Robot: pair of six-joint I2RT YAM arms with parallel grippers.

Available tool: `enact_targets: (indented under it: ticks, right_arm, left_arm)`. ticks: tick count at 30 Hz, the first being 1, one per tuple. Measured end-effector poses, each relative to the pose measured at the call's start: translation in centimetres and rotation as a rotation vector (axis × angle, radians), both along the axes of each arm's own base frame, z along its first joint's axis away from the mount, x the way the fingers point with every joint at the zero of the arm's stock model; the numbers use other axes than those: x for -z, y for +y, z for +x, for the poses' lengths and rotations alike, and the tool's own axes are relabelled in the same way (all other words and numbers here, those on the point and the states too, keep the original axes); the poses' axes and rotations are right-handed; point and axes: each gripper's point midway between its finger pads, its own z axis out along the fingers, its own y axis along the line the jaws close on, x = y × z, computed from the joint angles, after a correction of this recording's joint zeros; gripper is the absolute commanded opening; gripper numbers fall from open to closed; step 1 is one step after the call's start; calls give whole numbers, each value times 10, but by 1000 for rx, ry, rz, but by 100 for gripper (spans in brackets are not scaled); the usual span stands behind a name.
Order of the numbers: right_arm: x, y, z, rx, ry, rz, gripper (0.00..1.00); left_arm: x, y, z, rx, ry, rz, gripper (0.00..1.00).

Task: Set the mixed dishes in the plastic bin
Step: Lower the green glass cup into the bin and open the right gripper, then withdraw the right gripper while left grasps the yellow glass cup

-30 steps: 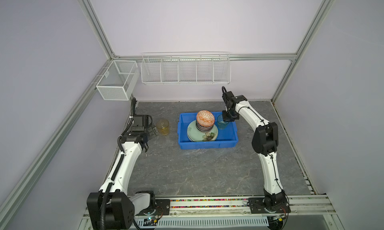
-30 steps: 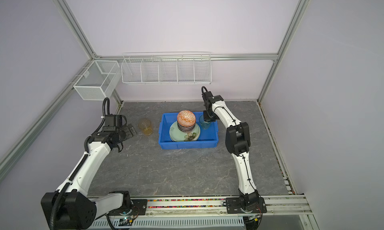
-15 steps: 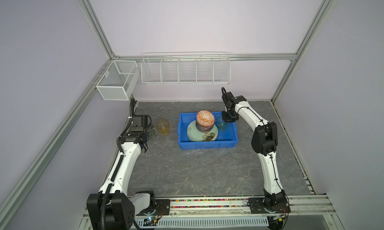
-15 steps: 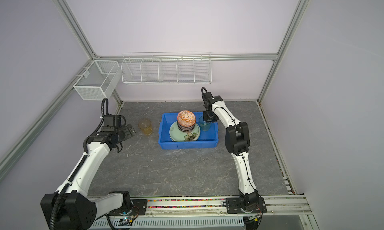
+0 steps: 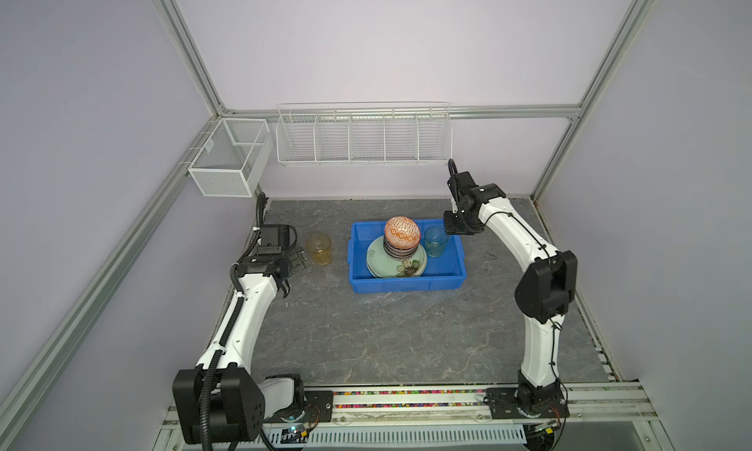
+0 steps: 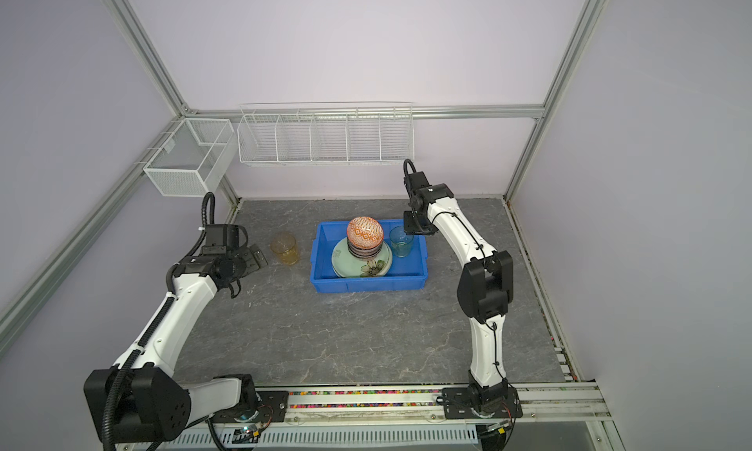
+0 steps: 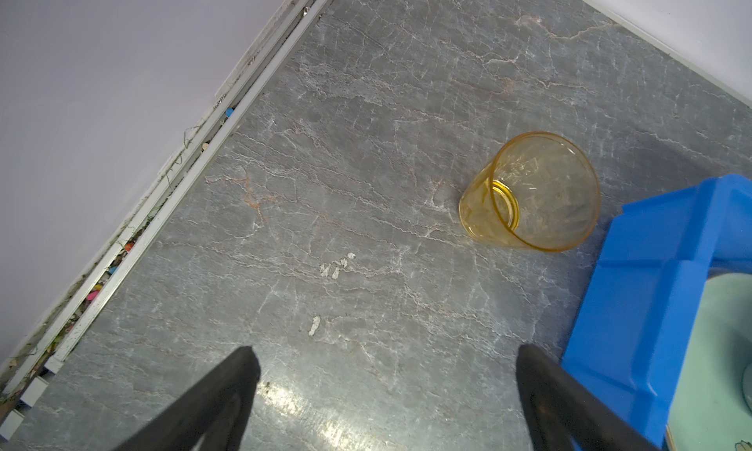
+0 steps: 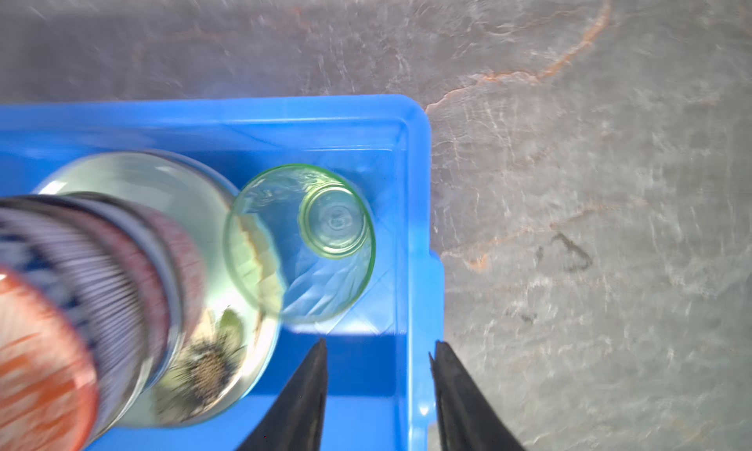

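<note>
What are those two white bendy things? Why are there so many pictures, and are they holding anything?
Those are two robot arms on a grey table. Two pictures come from two cameras up high that look down on everything. The other two come from small cameras on the arms' wrists, so you see things up close.

Each arm ends in a pincer called an end effector. The left end effector is open and empty. An amber cup stands on the table near it. The right end effector is open too and holds nothing. It hangs over the edge of a blue bin.

In the bin lie plates with bowls stacked on top, and a green cup stands beside them.
</note>
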Motion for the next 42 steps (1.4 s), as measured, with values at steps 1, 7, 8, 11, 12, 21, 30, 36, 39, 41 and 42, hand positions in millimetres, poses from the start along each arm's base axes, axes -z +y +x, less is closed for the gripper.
enact_targets:
  ticks: [1, 7, 8, 11, 12, 21, 30, 36, 39, 41, 42]
  right_arm:
    - [-8, -1, -5, -3, -16, 8, 71]
    - [-32, -10, -40, -15, -65, 54, 88]
    - [-33, -11, -46, -19, -68, 62, 88]
    - [-34, -14, -67, -27, -74, 89, 88]
    - [-34, -15, -73, -30, -76, 98, 88]
    - [-30, -29, -124, -39, -92, 138, 88]
    - [-17, -45, -146, -3, -82, 142, 88]
    - [-6, -51, -150, 21, -60, 151, 88]
    - [-2, -53, -153, 31, -48, 155, 88]
    - [-1, -55, -155, 37, -47, 157, 88]
    - [-1, -55, -155, 38, -49, 158, 88]
  left_arm:
    - [0, -1, 2, 3, 5, -4, 97]
    - [-14, -9, 21, 25, -5, -43, 94]
    - [-17, -10, 25, 28, -7, -50, 94]
    - [-23, -14, 40, 35, -13, -70, 91]
    - [-23, -15, 45, 38, -11, -75, 90]
    - [24, -30, 76, 60, 148, -150, 77]
    - [56, -33, 79, 59, 226, -171, 66]
    - [70, -34, 87, 49, 239, -178, 61]
    - [75, -34, 91, 43, 239, -184, 57]
    - [77, -34, 94, 37, 233, -187, 53]
    - [78, -34, 95, 34, 230, -188, 50]
